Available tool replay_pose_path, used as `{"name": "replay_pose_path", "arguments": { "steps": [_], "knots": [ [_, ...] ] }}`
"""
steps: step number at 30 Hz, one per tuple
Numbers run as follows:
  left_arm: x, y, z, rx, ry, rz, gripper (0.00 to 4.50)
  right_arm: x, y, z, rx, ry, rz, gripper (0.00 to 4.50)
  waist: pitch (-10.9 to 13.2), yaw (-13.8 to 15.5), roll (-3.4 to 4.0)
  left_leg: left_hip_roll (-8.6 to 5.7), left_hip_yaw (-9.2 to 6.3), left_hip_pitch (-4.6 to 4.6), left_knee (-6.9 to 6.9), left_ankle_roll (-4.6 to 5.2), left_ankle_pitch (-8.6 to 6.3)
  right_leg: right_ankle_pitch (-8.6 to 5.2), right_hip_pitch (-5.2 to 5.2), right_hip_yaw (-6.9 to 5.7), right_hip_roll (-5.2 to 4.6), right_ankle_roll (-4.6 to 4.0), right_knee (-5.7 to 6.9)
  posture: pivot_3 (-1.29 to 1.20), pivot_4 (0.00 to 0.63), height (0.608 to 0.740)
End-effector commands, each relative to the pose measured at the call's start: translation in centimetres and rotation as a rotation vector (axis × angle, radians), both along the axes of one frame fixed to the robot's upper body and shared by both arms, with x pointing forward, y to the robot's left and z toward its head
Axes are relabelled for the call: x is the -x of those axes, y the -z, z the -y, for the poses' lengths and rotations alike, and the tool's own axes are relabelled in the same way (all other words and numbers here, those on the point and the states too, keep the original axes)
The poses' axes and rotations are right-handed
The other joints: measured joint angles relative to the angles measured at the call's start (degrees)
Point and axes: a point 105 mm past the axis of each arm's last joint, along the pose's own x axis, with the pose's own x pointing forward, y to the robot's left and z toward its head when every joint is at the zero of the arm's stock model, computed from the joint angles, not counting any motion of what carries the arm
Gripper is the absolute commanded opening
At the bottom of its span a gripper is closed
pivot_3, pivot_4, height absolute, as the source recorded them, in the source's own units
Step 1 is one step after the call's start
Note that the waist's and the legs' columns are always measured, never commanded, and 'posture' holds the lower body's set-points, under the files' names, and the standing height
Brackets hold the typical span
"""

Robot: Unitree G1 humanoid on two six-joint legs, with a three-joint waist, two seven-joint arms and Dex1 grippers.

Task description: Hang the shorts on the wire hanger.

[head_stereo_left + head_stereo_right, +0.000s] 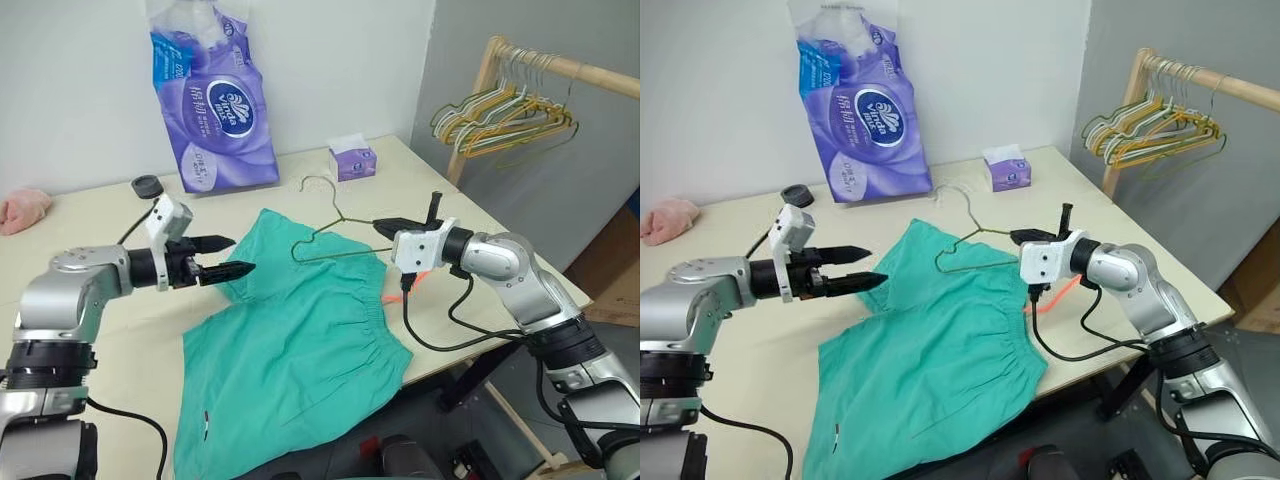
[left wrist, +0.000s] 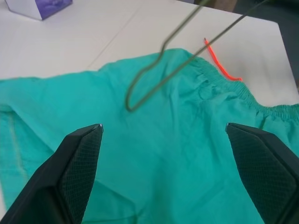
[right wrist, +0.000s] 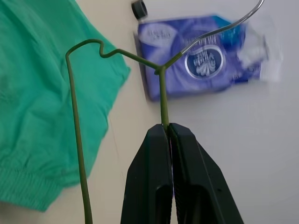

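Pinching wire hanger (image 3: pixel 117 53): right gripper (image 3: pixel 167 128), fingers clamped. Left gripper (image 2: pixel 163 128) spread wide, empty, above shorts (image 1: pixel 300 340).

The shorts (image 1: pixel 300 340) are plain teal-green with an orange-pink drawstring (image 2: pixel 222 70). The wire hanger (image 1: pixel 335 238) is dull olive-grey. Both my left tool (image 1: pixel 228 256) and right tool (image 1: pixel 385 227) have black fingers with a fine cross-hatch texture. The surface (image 1: pixel 90 225) is pale cream. A purple-and-white tissue pack (image 1: pixel 210 110), a purple tissue box (image 1: pixel 352 160) and a pink cloth (image 1: pixel 24 210) lie on it.
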Motion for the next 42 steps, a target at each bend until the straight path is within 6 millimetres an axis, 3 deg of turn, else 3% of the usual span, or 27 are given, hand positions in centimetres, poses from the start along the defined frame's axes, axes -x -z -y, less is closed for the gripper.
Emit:
{"name": "replay_pose_path", "arguments": {
  "steps": [1, 10, 16, 19, 22, 26, 27, 30, 34, 38, 42],
  "knots": [
    [0.4, -0.1, 0.7, -0.062, 0.089, 0.008, 4.45, 1.2, -2.1, -1.0, -0.054, -0.092, 0.066, 0.00, 0.00, -0.02, 0.00, 0.01, -0.01, 0.00, 0.00, 0.00, 0.00, 0.00, 0.01, 0.00, 0.00, 0.00, 0.00, -0.17, 0.000, 0.740],
    [0.9, 2.8, 2.5, -0.183, 0.228, -0.034, 4.45, 2.4, -4.2, -2.2, -0.167, -0.179, 0.067, 0.00, 0.00, -0.01, 0.00, 0.02, -0.02, 0.00, 0.00, 0.00, 0.00, 0.00, 0.01, 0.00, 0.01, 0.00, 0.02, -0.17, 0.000, 0.740],
    [0.2, 3.2, 3.1, -0.162, 0.226, -0.025, 4.45, 3.2, -4.4, -2.5, -0.188, -0.220, 0.059, 0.00, 0.00, -0.01, 0.00, 0.01, -0.03, 0.00, 0.01, 0.00, 0.00, 0.00, 0.01, -0.01, 0.01, 0.00, 0.02, -0.18, 0.000, 0.740],
    [0.9, 3.6, 4.1, -0.140, 0.279, -0.045, 4.45, 3.5, -4.3, -2.6, -0.203, -0.233, 0.052, 0.00, 0.00, -0.04, 0.00, 0.02, -0.02, 0.00, 0.01, 0.01, 0.00, 0.00, 0.01, -0.01, 0.01, 0.00, 0.02, -0.18, 0.000, 0.740],
    [0.9, 3.3, 4.4, -0.094, 0.272, -0.056, 3.88, 3.7, -4.1, -2.6, -0.202, -0.239, 0.042, 0.00, 0.00, 0.00, 0.00, 0.02, -0.03, 0.00, 0.01, 0.01, 0.00, 0.00, 0.01, -0.01, 0.01, 0.00, 0.02, -0.18, 0.000, 0.740],
    [0.8, 2.8, 4.2, -0.085, 0.258, -0.036, 2.68, 3.5, -3.6, -2.4, -0.179, -0.223, 0.038, 0.00, 0.00, -0.07, 0.00, 0.02, -0.03, 0.00, 0.02, 0.01, -0.01, 0.00, 0.01, -0.01, 0.01, 0.00, 0.03, -0.19, 0.000, 0.740],
    [0.6, 2.6, 3.8, -0.094, 0.228, -0.022, 2.41, 3.0, -3.3, -1.9, -0.157, -0.181, 0.035, 0.00, 0.00, -0.08, 0.00, 0.02, -0.03, 0.00, 0.02, 0.01, -0.01, 0.00, 0.00, -0.01, 0.02, 0.00, 0.02, -0.19, 0.000, 0.740],
    [1.6, 2.7, 1.4, -0.083, 0.146, -0.052, 2.41, -1.2, -1.5, 1.7, -0.060, 0.118, -0.028, 0.00, 0.00, -0.15, 0.01, 0.02, -0.03, 0.01, 0.02, 0.01, -0.01, 0.00, 0.00, -0.01, 0.03, 0.00, 0.03, -0.20, 0.000, 0.740],
    [1.8, 2.2, -0.5, -0.051, 0.053, -0.053, 2.41, -2.4, -0.7, 3.6, 0.002, 0.234, -0.061, 0.00, 0.05, -0.04, 0.08, 0.00, 0.03, -0.02, 0.01, 0.01, -0.01, 0.00, -0.09, 0.03, 0.05, -0.01, 0.05, -0.20, 0.000, 0.740],
    [-0.2, 0.7, -2.3, 0.002, -0.100, 0.020, 3.28, -1.8, -0.6, 3.4, 0.039, 0.195, -0.059, 0.00, 0.05, 0.03, 0.07, 0.02, 0.00, 0.00, 0.01, 0.02, -0.01, 0.00, -0.01, -0.01, 0.05, -0.01, 0.04, -0.19, 0.000, 0.740],
    [-0.8, 0.0, -1.2, -0.044, -0.040, 0.095, 4.48, -0.5, -1.2, 2.1, 0.004, 0.104, -0.054, 0.00, 0.04, -0.14, 0.07, 0.04, 0.00, 0.00, 0.02, 0.01, -0.02, 0.00, 0.00, -0.01, 0.01, 0.00, 0.02, -0.20, 0.000, 0.740]
  ]
}}
